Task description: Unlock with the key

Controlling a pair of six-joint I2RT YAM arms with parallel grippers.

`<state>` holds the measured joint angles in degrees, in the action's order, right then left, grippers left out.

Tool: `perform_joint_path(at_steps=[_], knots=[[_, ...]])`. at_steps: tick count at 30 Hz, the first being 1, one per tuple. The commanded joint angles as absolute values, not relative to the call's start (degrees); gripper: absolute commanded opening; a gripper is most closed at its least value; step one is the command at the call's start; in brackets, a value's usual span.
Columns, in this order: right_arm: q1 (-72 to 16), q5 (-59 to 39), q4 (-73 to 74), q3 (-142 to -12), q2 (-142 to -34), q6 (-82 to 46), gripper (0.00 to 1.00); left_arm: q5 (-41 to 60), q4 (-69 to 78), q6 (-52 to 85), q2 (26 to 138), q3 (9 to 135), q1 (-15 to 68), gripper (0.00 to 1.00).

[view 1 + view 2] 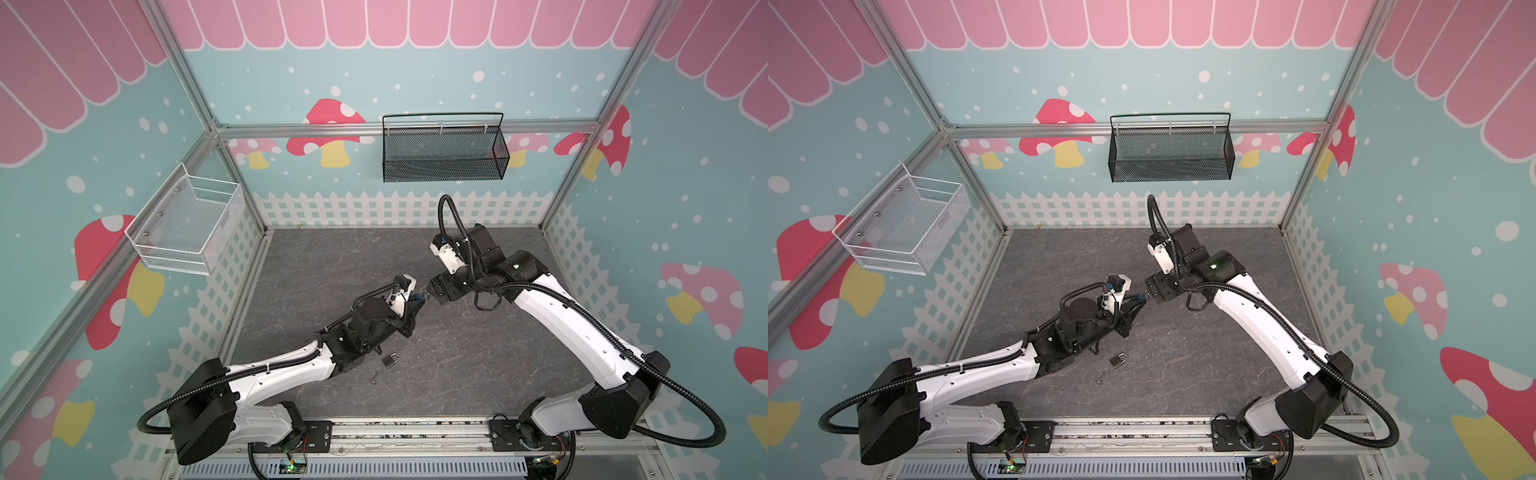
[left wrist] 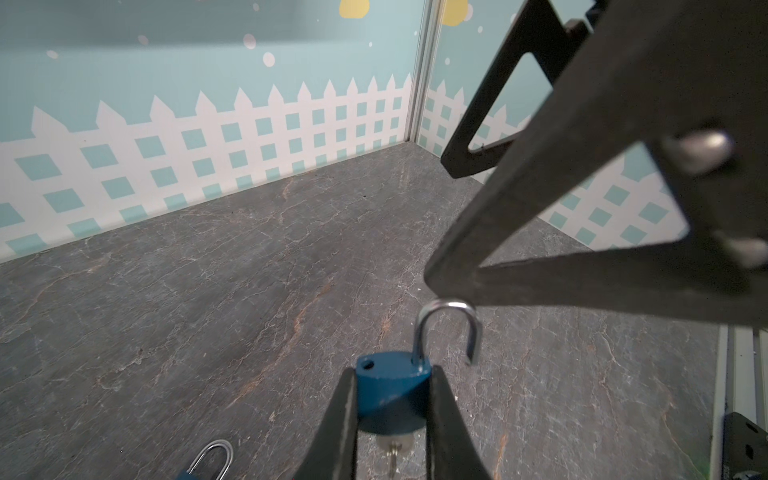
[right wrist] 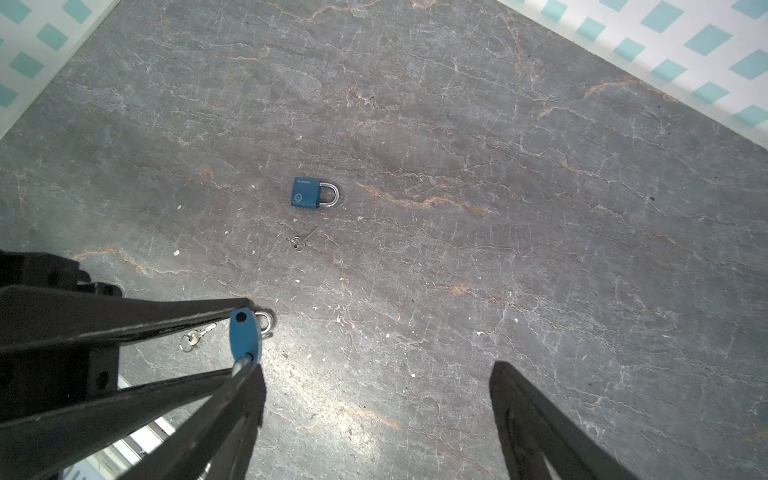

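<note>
Judging by the sprung shackle (image 2: 446, 309), the unlock step on the held padlock (image 2: 390, 386) is taken as done or all but done. The padlock is pinched by its blue body in the left end effector (image 2: 392, 374) and lifted clear of the table (image 3: 498, 166) over its middle, with the shackle pointed right toward the other arm. One shackle leg is seated in the body. The free leg is swung out and its hole is left bare. A key (image 2: 392, 451) is seen under the body, apparently in the keyhole; how far it is turned cannot be told.

The right end effector (image 3: 374, 370) is spread wide and nothing is held in it. One of its fingers (image 2: 561, 166) is set right at the shackle's bend, touching or just short; which cannot be settled.

A second padlock (image 3: 306, 193) is laid flat on the table, nearer and slightly left of the held one, with its shackle shut. A loose key (image 3: 300, 242) is just beside it, not touching.

Next move, as judged: the right finger is to be backed off without snagging the shackle, and the open padlock kept steady or set down so the shackle is not knocked back in. If the second padlock is also wanted, the loose key must be picked up. It is thin and flat on the table, so a low, careful pinch is called for.
</note>
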<state>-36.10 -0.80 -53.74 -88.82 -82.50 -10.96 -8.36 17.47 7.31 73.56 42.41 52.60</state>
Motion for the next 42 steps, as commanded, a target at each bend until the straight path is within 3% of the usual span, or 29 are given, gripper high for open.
perform_joint_path(at_steps=[1, 8, 13, 19, 29, 42], knots=[[-36.1, -1.1, -54.7, -88.2, -80.7, -10.2, 0.88, -9.2, 19.3, 7.3, 74.0, 44.5, 52.7, 0.0], [-31.7, 5.8, -54.5, -86.0, -79.2, -14.1, 0.89, -13.3, 14.0, 14.2, 76.9, 49.2, 52.9, 0.0], [-26.3, 2.3, -48.1, -78.6, -74.2, -17.6, 0.91, -20.8, -0.4, 25.5, 83.2, 59.4, 54.3, 0.0], [-22.2, -3.5, -40.2, -67.9, -69.2, -22.0, 0.91, -21.5, -18.7, 40.0, 94.8, 73.0, 55.7, 0.0], [-12.7, -10.8, -34.6, -56.3, -65.7, -25.0, 0.92, -20.5, -39.7, 46.5, 115.7, 95.4, 55.1, 0.0], [-5.4, -14.5, -31.0, -49.7, -65.7, -25.1, 0.92, -14.1, -41.9, 49.8, 127.7, 103.3, 51.7, 0.0]])
